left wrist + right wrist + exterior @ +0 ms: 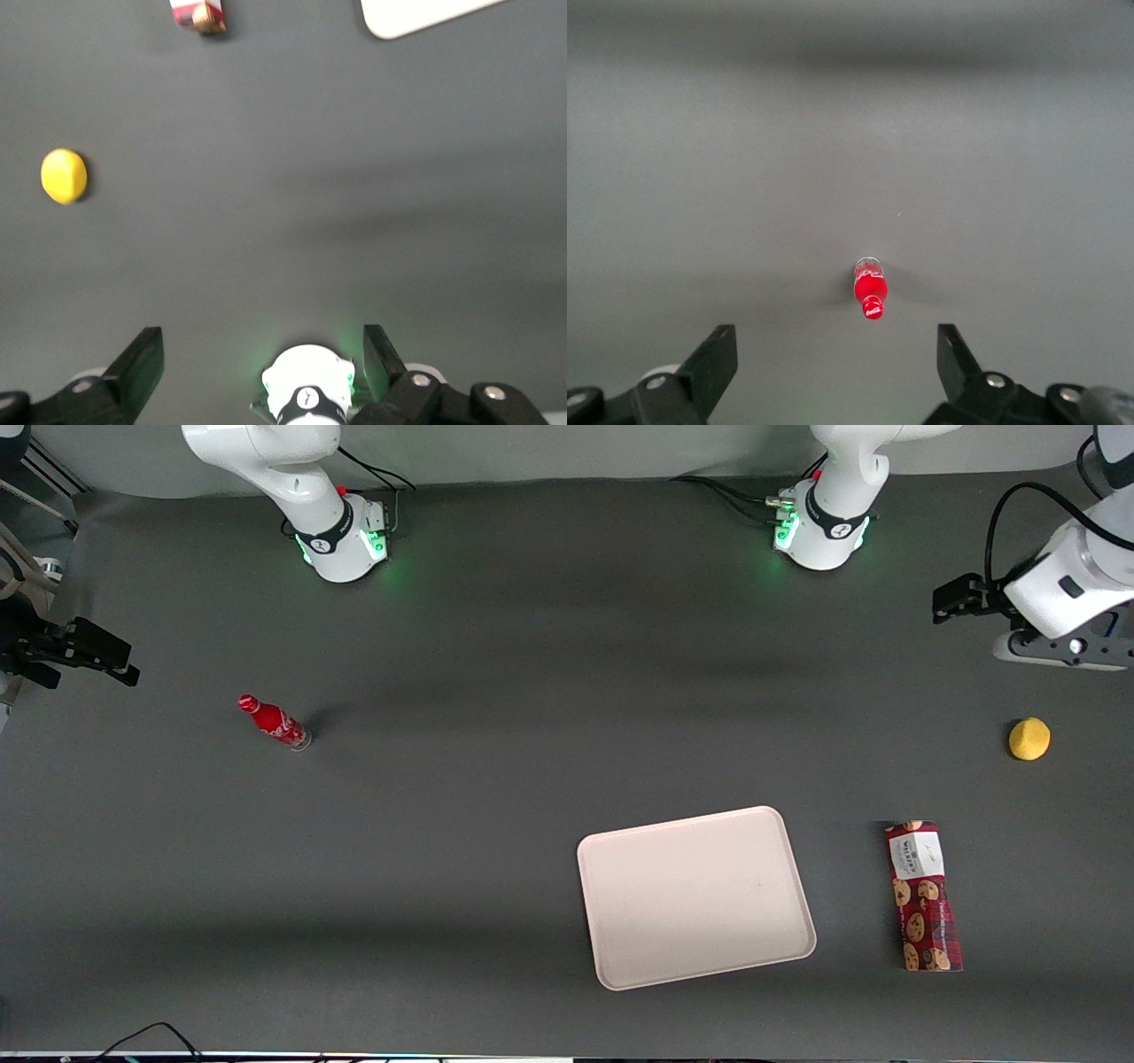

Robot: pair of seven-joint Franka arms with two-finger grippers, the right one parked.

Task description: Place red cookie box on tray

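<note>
Left arm is raised near the working arm's end of the table, wrist bent so the hand points nearly straight down above the dark grey table (496,717), farther from the front camera than every loose item there. Gripper (262,359) is spread wide, nothing between the fingers (142,359), only bare tabletop and the arm's own base under it; in the front view the gripper (961,598) is partly cut by the frame edge, so its exact height is hard to judge.

Red cookie box (922,895) lies flat on the table toward the near edge, at the working arm's end, long axis running roughly from near edge to back edge, white label on the end farther from the front camera. It is beside the tray (695,896), apart from it, not touching.

Tray sits flat near the near edge, slightly rotated.

Yellow lemon-like fruit (1029,739) lies between gripper and box, close to the working arm's table end.

Small red bottle (273,722) stands toward the parked arm's end, well apart from the rest.
</note>
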